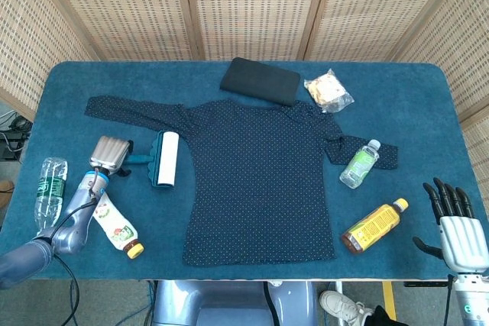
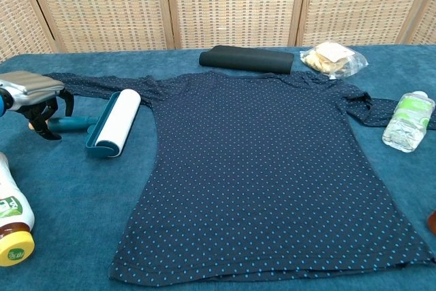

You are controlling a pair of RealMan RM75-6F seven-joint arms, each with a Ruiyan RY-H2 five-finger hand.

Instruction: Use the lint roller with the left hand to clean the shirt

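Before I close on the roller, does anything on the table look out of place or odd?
Mostly tidy. The shirt's right sleeve is folded, with a clear bottle lying on it. The lint roller lies beside the shirt, the left robot hand over its handle.
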